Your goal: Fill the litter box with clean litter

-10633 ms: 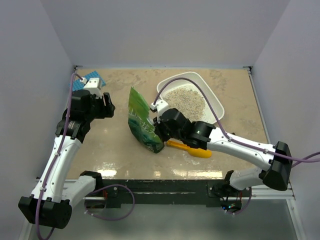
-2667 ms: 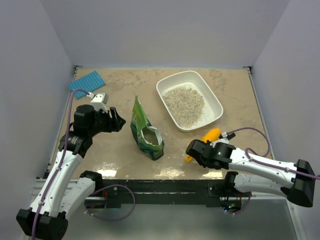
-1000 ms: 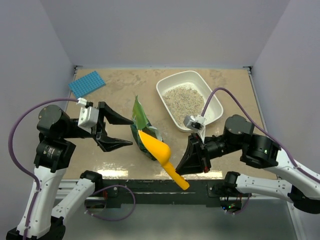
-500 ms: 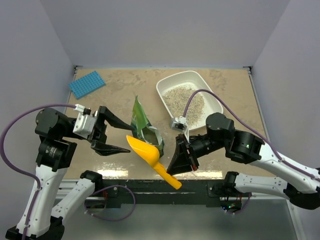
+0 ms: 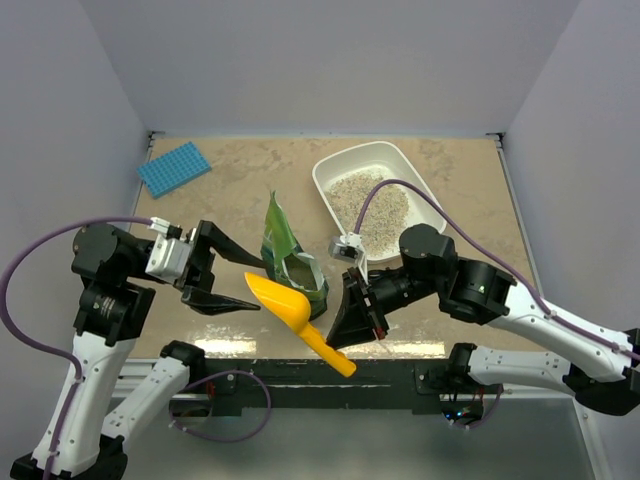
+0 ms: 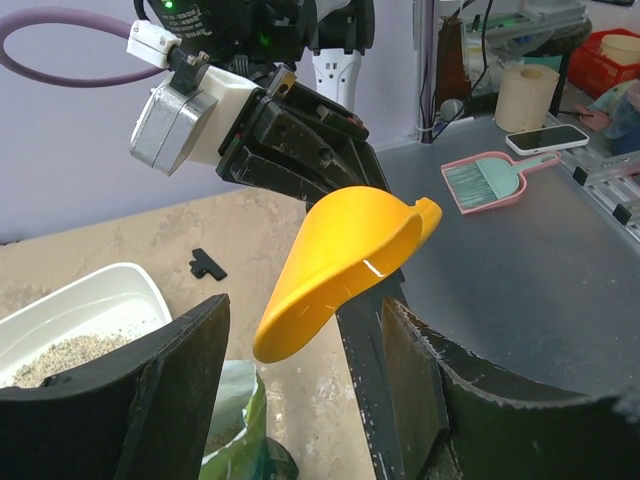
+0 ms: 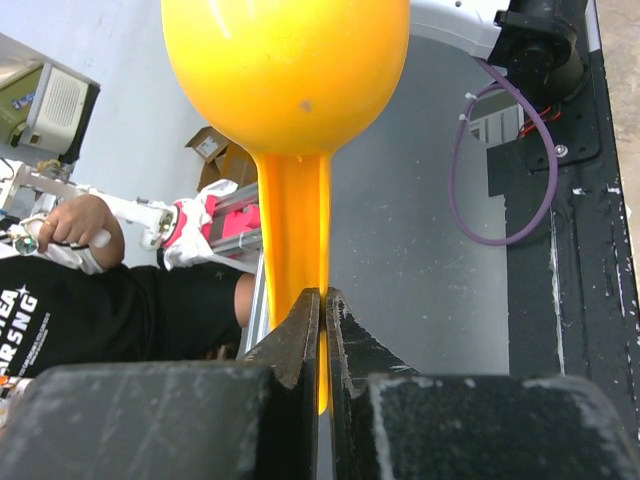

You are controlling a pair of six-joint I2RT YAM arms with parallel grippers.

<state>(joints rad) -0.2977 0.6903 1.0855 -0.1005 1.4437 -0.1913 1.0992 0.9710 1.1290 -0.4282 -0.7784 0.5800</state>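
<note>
The right gripper [image 7: 321, 300] pinches the orange scoop [image 5: 278, 300] by its handle; the left gripper [image 5: 258, 284] gapes empty. It should grasp the scoop's bowl, so that the right gripper can let go of the handle.

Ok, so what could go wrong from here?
The right tool pinches the yellow scoop only by its thin handle, so it may twist or slip. The open left tool sits close to the scoop's bowl and might knock it. Either arm could topple the green pouch standing between them.
</note>
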